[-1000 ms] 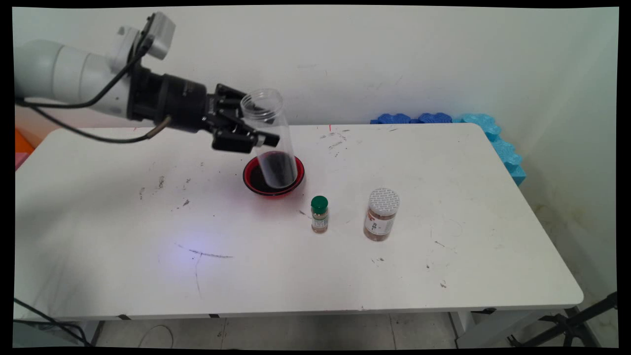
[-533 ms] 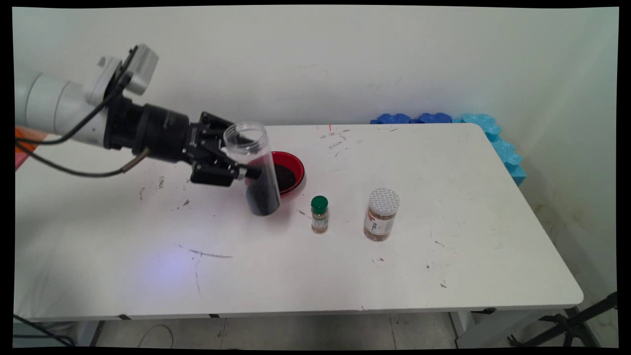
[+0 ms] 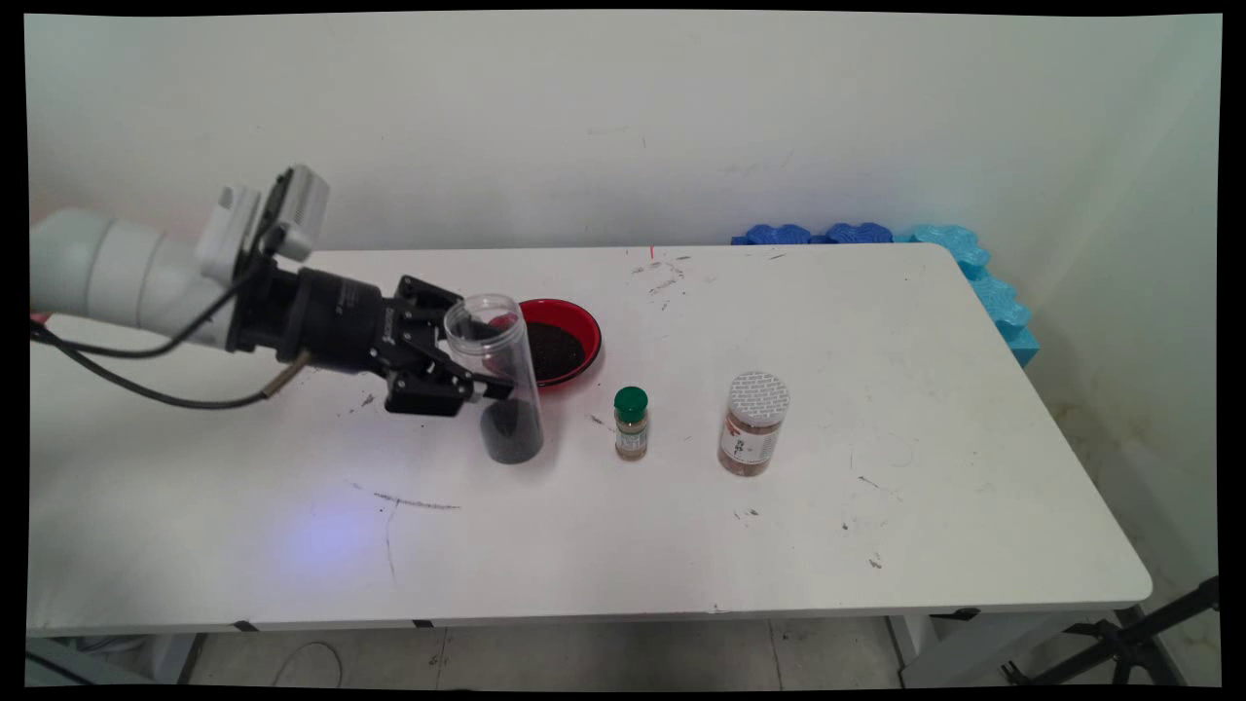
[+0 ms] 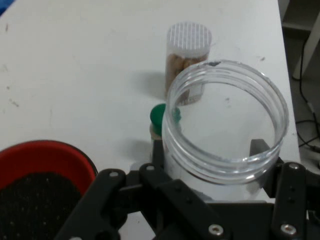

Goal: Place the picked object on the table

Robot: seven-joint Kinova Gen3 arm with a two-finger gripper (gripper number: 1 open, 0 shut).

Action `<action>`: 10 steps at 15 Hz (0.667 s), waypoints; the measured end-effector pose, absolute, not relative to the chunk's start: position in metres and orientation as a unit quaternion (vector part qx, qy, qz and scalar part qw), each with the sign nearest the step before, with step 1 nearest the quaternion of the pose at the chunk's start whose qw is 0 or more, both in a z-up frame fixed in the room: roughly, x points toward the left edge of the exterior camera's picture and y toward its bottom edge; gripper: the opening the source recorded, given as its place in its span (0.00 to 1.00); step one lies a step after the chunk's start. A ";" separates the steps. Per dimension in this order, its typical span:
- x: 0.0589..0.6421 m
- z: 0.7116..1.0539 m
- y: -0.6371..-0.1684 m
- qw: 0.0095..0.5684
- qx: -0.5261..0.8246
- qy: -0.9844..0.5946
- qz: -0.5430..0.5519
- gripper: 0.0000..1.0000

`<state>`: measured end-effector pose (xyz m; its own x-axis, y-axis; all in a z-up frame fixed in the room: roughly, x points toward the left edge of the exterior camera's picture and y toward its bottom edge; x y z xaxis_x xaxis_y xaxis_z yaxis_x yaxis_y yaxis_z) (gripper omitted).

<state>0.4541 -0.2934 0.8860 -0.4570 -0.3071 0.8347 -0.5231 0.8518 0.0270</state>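
We are seeing the arm reaching in low and nearly level, its tool (image 3: 484,391) clamping the clear jar (image 3: 498,375) at mid-height. The jar is held upright above the tabletop (image 3: 876,526), just beside the red bowl (image 3: 574,336), dark grains filling its bottom.

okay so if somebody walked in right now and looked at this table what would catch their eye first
The gripper grasps a tall clear jar with dark powder at its bottom, held open-mouthed above the table's middle left. Just behind the jar sits a red bowl of the same dark stuff. To its right stand a green-capped bottle and a white-lidded jar.
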 end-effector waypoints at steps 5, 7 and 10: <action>0.450 0.858 -0.295 0.454 0.246 -0.849 0.114 0.00; 0.448 0.848 -0.296 0.451 0.245 -0.851 0.112 0.00; 0.445 0.835 -0.296 0.449 0.243 -0.853 0.110 0.00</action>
<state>0.4453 -0.2964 0.8354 -0.4787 -0.3167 0.8188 -0.5134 0.8576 0.0316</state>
